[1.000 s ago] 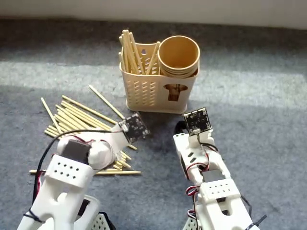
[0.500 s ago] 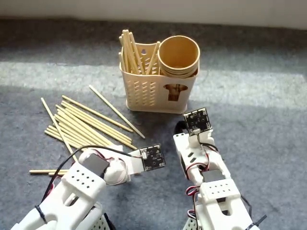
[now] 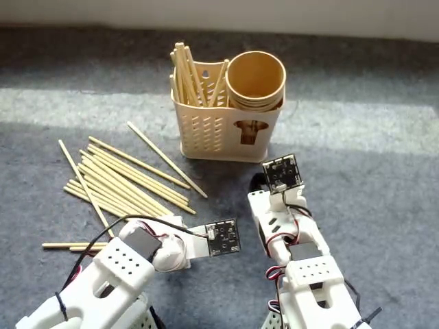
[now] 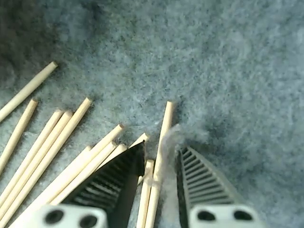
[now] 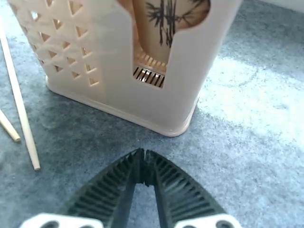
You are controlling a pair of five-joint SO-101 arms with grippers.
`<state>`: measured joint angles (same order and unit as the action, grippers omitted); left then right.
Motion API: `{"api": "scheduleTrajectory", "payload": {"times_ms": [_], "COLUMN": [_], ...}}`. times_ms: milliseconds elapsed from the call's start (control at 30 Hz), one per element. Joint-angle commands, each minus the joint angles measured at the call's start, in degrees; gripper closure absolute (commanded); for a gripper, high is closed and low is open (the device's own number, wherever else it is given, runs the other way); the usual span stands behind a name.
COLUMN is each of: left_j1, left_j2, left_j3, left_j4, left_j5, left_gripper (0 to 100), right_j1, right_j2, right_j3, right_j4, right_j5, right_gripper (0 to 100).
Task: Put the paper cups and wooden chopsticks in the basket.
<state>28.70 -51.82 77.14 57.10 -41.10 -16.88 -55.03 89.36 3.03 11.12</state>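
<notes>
Grey, carpet-like surface (image 3: 384, 171), crossed by a sunlit band. The basket (image 3: 206, 130) is seen toward the far edge, with cups (image 3: 256, 79) and upright chopsticks (image 3: 184, 68) held inside. Loose chopsticks (image 3: 123, 178) are strewn toward the left edge, two straddled by the left arm's (image 3: 116, 274) parted jaws. The right arm's (image 3: 302, 267) jaws are clenched just before the basket.

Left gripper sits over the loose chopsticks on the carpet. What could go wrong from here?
1. The open left gripper straddles the ends of what looks like two pale wooden chopsticks, with more lying right beside them. Closing could catch extras, or an end grip could let them swing.
2. The beige plastic basket already holds leaning upright chopsticks, so new ones might snag going in.
</notes>
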Motion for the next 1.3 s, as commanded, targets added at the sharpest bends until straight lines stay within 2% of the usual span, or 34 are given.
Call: {"api": "scheduleTrajectory", "payload": {"times_ms": [0,333,667,767,1000,1100,1267], "left_j1": [0.48,0.40,0.40,0.40,0.75,0.92,-0.48], "left_j2": [-0.48,1.27,22.90,26.51,28.35,28.35,28.26], "left_j3": [-0.40,-0.92,-13.41,-16.22,-17.01,-18.33,-28.09], "left_j4": [-1.14,-1.93,-1.67,-0.79,-0.35,3.87,16.44], "left_j5": [-0.26,-0.26,-0.09,2.02,2.46,2.46,2.46], "left_gripper": [88,88,89,89,99,99,99], "right_j1": [0.31,2.33,2.51,2.59,2.59,2.59,2.59], "right_j2": [-1.27,-1.27,-1.27,-1.27,-1.27,-1.27,-1.27], "right_j3": [-0.40,-0.75,-0.75,-0.75,-0.75,-0.75,-0.75], "right_j4": [0.04,0.04,0.04,0.04,0.04,0.04,0.04], "right_j5": [0.70,0.35,0.53,0.53,0.53,0.53,0.62], "right_gripper": [97.5,97.5,97.5,97.5,97.5,97.5,97.5]}}
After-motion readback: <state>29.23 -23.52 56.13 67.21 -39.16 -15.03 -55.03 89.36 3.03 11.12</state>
